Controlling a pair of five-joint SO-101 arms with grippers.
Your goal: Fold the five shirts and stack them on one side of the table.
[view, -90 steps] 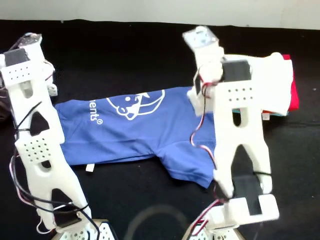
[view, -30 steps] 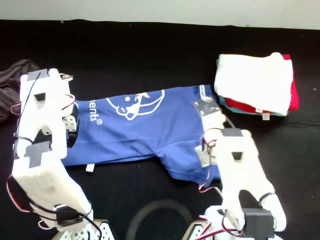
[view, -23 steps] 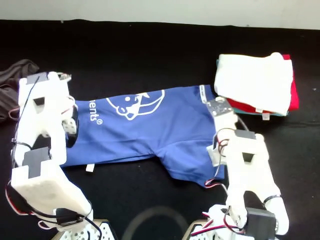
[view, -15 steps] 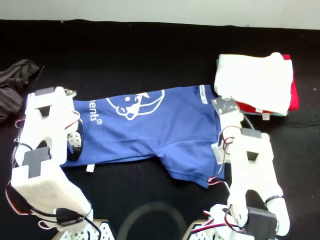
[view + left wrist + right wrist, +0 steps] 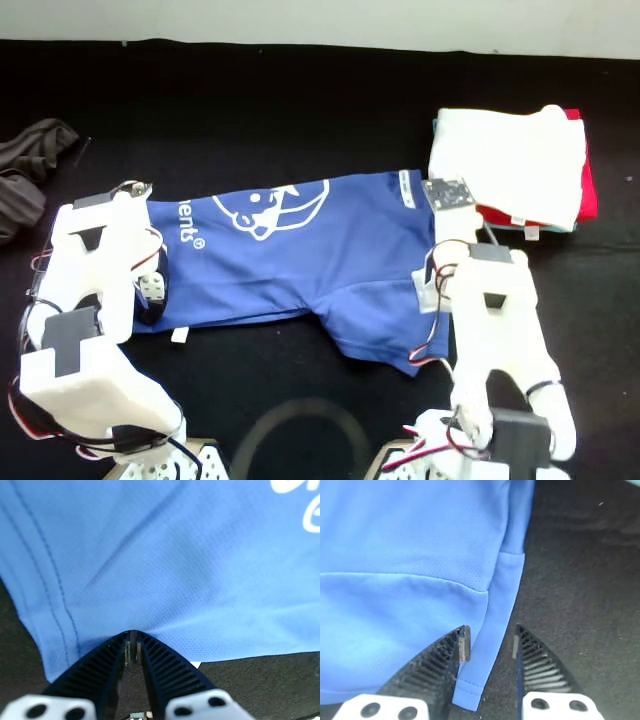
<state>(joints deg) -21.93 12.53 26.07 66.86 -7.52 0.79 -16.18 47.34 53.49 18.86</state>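
Arms sit nearest, both low over the cloth. Left gripper: jaws pressed together, tips pinching the edge of the blue shirt at its left end, with the fabric puckered where they bite. Right gripper: jaws apart, straddling a hemmed strip at the shirt's right edge, one jaw over blue cloth, the other over bare black table; contact cannot be told. Blue shirt lies spread across mid-table, white print up, one sleeve splayed toward the arm bases. Small white tag lies just beside its near hem. Farther off on the right is a stack of folded shirts, white on top, red beneath, a teal sliver lowest. At the far left edge is a dark crumpled garment, well apart from the blue shirt.
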